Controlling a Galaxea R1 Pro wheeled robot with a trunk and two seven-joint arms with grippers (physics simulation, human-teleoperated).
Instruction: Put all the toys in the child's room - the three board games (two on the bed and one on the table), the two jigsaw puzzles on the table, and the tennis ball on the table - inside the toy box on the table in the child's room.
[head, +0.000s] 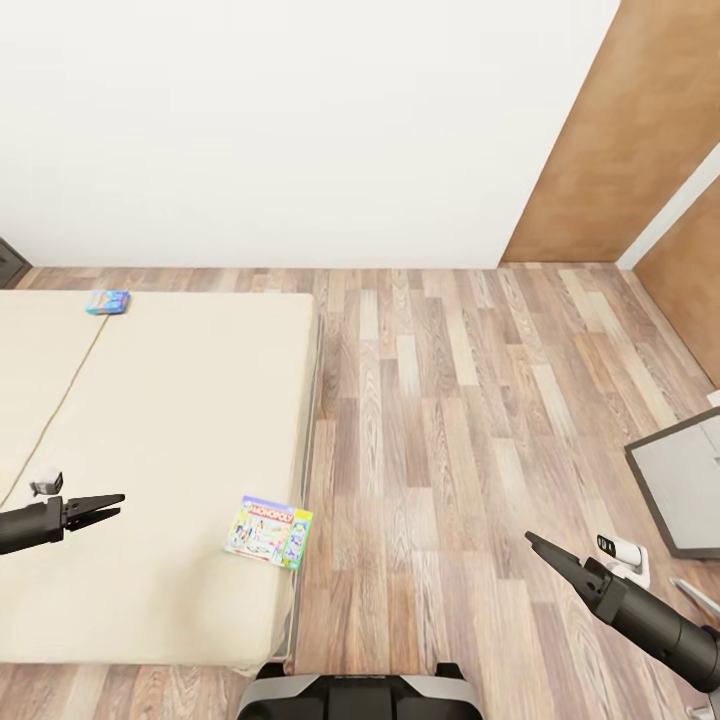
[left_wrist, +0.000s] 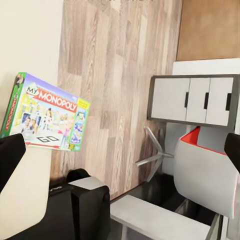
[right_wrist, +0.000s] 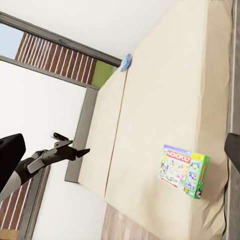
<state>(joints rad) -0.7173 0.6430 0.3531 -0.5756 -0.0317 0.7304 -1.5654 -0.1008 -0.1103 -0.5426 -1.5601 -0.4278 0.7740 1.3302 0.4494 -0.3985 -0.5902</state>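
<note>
The bed (head: 150, 420) took up most of what stood in front of the robot, its plain beige cover broad and flat, with wood-plank floor (head: 470, 400) running beside it to a white wall. Two of the board games lay on that cover, well apart. The Monopoly box (head: 268, 531) sat near the bed's edge closest to the floor, just inside the corner, lying flat and a little askew; the smaller blue game (head: 107, 301) rested far off toward the wall end. Judging by its look, the Monopoly box would be light, stiff cardboard with a glossy, somewhat slippery face, so I'd have expected a pinch across one of its thin green edges to serve best, where it lay close to the bed's side and could be reached. Its lid read "MY MONOPOLY" in the left wrist view, with "GO" on the printed board below; the lettering on the blue box was too small to read. The left gripper (head: 112, 505) hovered above the cover, apart from both boxes, its fingers wide open and holding nothing. The right gripper (head: 535, 542) hung over the floor, also empty, its tips spread wide apart.
</note>
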